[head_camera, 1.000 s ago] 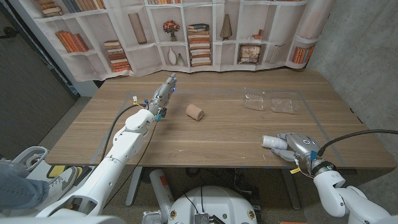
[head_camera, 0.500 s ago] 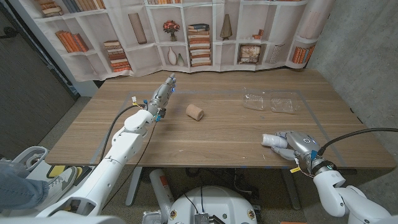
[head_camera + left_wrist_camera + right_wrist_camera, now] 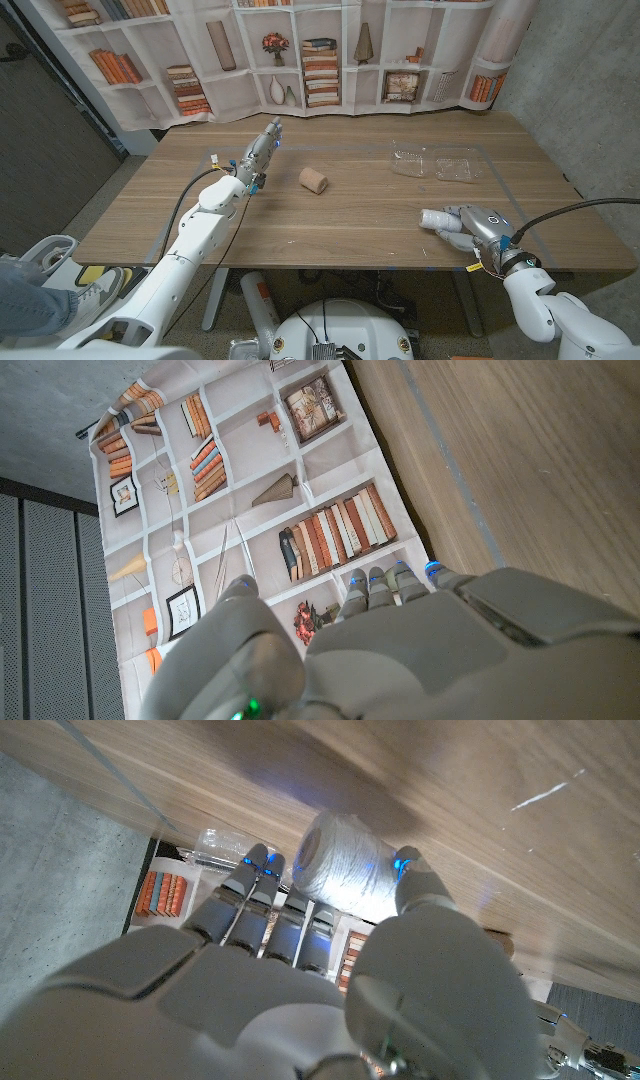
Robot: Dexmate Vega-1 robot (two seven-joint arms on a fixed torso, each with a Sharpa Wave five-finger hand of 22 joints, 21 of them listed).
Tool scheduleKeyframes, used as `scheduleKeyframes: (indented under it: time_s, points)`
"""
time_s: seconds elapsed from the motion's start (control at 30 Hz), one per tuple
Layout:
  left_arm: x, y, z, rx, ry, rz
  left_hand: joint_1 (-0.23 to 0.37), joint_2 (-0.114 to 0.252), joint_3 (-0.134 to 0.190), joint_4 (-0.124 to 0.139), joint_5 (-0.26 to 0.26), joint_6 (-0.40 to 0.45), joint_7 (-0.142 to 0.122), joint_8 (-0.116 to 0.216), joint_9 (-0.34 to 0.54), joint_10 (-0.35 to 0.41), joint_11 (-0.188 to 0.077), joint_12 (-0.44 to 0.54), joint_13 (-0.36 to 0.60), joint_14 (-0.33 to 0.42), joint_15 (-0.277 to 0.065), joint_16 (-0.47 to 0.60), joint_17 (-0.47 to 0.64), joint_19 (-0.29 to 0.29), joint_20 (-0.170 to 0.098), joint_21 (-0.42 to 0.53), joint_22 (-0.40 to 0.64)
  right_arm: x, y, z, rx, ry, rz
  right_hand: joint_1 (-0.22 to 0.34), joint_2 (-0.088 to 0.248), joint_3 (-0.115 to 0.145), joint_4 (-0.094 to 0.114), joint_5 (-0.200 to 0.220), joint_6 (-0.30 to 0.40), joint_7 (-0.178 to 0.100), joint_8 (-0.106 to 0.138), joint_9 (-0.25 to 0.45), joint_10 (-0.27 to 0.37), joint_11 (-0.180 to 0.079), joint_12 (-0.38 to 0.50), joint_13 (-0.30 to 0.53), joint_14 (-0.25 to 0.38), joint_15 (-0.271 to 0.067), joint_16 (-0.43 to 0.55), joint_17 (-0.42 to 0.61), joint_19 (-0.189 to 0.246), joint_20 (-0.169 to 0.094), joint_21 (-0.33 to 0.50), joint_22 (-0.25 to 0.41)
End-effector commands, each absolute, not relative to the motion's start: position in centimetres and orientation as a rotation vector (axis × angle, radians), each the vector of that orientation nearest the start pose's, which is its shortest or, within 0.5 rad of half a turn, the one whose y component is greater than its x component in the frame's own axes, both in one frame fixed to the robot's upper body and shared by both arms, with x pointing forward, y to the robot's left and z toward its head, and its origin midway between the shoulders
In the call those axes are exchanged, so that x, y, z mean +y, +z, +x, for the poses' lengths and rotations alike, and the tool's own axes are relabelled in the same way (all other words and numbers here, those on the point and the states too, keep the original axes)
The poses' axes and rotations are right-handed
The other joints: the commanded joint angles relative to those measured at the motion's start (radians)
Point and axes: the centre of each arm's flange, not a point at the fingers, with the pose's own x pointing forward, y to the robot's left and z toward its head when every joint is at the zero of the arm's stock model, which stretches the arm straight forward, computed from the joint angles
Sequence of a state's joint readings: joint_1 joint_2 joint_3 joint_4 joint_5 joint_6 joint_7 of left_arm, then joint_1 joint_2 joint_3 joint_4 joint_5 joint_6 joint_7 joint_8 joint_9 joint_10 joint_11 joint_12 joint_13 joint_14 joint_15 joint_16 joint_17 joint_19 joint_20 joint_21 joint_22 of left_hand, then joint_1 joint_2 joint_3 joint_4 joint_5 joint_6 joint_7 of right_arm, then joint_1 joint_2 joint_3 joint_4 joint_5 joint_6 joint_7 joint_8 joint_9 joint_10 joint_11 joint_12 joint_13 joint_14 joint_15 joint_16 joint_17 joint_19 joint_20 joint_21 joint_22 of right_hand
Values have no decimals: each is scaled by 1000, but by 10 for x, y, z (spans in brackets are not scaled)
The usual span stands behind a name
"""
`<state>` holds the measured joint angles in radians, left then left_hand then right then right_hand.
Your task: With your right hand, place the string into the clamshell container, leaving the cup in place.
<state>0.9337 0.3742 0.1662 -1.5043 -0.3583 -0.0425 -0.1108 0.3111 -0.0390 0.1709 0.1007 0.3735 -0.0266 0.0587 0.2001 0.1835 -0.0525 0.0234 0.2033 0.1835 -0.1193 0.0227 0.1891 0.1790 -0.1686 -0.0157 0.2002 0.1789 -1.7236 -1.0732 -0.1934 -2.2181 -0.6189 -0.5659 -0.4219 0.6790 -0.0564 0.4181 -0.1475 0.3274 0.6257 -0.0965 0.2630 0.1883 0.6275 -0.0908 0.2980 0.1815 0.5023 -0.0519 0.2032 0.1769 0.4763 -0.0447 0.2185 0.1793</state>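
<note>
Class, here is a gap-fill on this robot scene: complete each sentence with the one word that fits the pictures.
1. The spool of white string is held by the robot's ____ hand.
2. The clamshell container on the table lies ____, with its lid folded back.
3. The brown cup lies on its ____.
4. The left hand holds ____.

Missing words: right; open; side; nothing

Wooden table [image 3: 340,215], tape lines on its top. Backdrop curtain [image 3: 300,50] printed with bookshelves, books and vases, hanging behind the far edge. Grey concrete wall [image 3: 580,90] at one side; dark slatted panel [image 3: 50,130] at the other.
</note>
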Motion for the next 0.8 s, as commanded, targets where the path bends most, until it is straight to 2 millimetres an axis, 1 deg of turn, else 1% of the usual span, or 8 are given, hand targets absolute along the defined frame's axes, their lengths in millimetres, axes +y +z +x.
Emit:
scheduleKeyframes:
  time_s: [0.03,0.47,0.8]
  points:
    - [268,-12,630,-563,-220,88,5,9,-5,-1,6,3,4,-3,4,-2,-3,-2,3,-5,3,-2,3,-5,3,0,3,-318,-133,437,-453,-305,-1503,-1,10,11,0,-2,11,-7,-1,4,9,-2,-4,2,7,-99,-2,3,3,-39,-1,5]
    - [267,-13,632,-557,-230,89,6,11,-7,-1,6,4,4,-3,4,-1,-3,-2,3,-4,1,-2,3,-6,3,0,3,-316,-116,438,-485,-318,-1516,5,15,15,0,-5,19,-6,-4,5,15,-4,-7,2,12,-100,-4,2,3,-41,-2,5]
    - [267,-11,630,-565,-232,92,7,12,-9,-1,6,4,4,-3,4,-3,-4,-2,3,-5,2,-2,3,-6,3,0,3,-312,-105,439,-521,-334,-1514,9,16,16,0,-7,21,-7,-7,5,18,-2,-9,1,15,-100,-5,2,4,-42,-3,5]
